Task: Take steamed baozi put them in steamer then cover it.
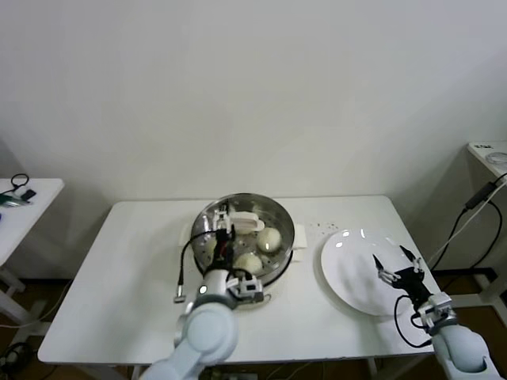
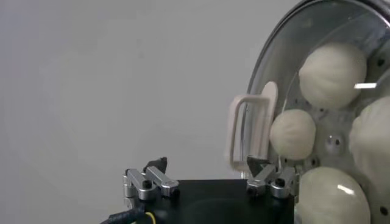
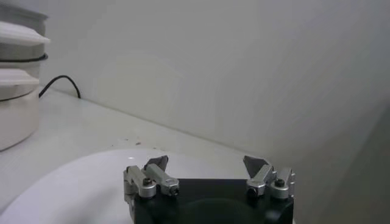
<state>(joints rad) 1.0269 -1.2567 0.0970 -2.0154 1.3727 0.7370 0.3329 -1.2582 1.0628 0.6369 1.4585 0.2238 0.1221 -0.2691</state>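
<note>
The steamer (image 1: 207, 218) stands mid-table with the cover (image 2: 268, 58) lying on it; the glass shows in the left wrist view. Its cream-white bar handle (image 1: 245, 219) (image 2: 250, 131) stands up at the centre. Through the glass I see several steamed baozi (image 1: 269, 237) (image 2: 332, 74) on the perforated floor. My left gripper (image 1: 225, 239) (image 2: 210, 173) hovers over the cover, open, with nothing between its fingers; the handle is just beyond one fingertip (image 2: 256, 165). My right gripper (image 1: 398, 265) (image 3: 207, 164) hangs open over the white plate.
A bare white plate (image 1: 348, 265) (image 3: 73, 179) lies right of the steamer. The white pot base (image 3: 15, 91) and its black cable (image 3: 61, 82) show in the right wrist view. A side table (image 1: 24, 202) stands far left, another (image 1: 491, 154) far right.
</note>
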